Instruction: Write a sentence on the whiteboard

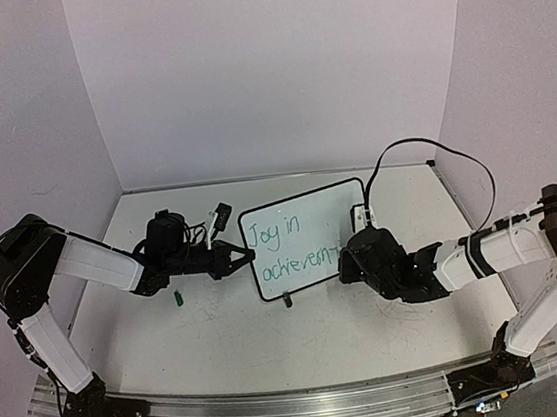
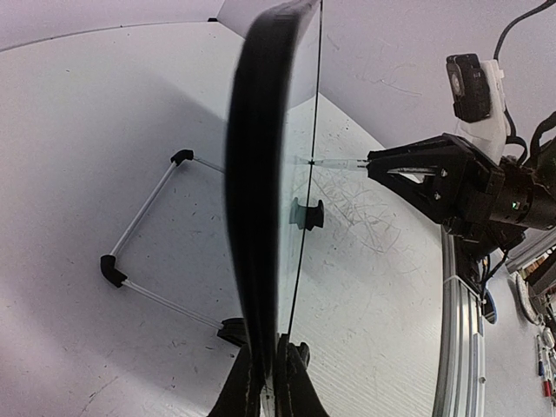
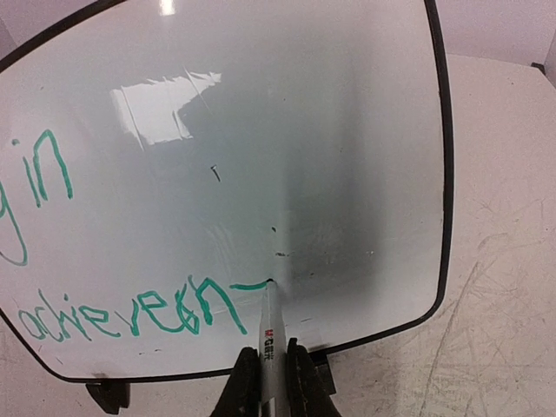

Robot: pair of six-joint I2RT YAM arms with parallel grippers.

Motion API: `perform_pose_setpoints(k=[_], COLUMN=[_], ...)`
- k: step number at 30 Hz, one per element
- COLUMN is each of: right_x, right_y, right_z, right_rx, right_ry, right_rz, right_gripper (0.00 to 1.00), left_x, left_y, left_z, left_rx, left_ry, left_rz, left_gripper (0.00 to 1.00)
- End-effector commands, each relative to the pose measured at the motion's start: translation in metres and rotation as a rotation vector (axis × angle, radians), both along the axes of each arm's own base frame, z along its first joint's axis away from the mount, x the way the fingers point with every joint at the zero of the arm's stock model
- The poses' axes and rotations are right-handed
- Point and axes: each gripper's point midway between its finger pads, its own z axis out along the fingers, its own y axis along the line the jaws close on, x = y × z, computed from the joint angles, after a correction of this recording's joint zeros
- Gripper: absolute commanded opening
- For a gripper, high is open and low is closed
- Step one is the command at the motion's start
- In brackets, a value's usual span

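Note:
The whiteboard (image 1: 307, 235) stands upright mid-table on its black clip feet. My left gripper (image 1: 248, 256) is shut on its left edge, seen edge-on in the left wrist view (image 2: 261, 174). The sentence (image 1: 288, 248) is in green: "Joy in" above, "achievem" and a fresh horizontal stroke below (image 3: 130, 313). My right gripper (image 1: 350, 261) is shut on a white marker (image 3: 270, 334); its tip touches the board (image 3: 347, 130) at the right end of that stroke. The marker also shows in the left wrist view (image 2: 339, 162).
A small green cap (image 1: 179, 298) lies on the table left of the board. The board's wire stand (image 2: 148, 234) reaches out behind it. White walls close the back and sides. The table surface (image 3: 504, 287) is scratched and scribbled. A metal rail (image 1: 281, 409) runs along the near edge.

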Motion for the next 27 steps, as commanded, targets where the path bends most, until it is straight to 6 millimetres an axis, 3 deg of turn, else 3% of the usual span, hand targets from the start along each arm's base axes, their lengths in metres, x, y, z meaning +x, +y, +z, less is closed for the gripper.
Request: perform_pose_setpoints(k=[1,12,27], right_x=[0.009,0.010,0.004], right_y=[0.006,0.010,0.019], right_z=[0.028,0.035,0.015], right_rx=[0.043,0.054,0.057], right_ry=[-0.054,-0.064,-0.017], right_rz=[-0.004,0.013,0.047], right_gripper=[0.00,0.00,0.00], left_x=[0.006,0.007,0.007], left_y=[-0.002,-0.002,-0.003], left_z=[0.010,0.008,0.008], left_rx=[0.013,0.014,0.015], left_ry=[-0.056,-0.054,-0.053], left_rz=[0.006,0.006,0.004], left_gripper=[0.00,0.00,0.00])
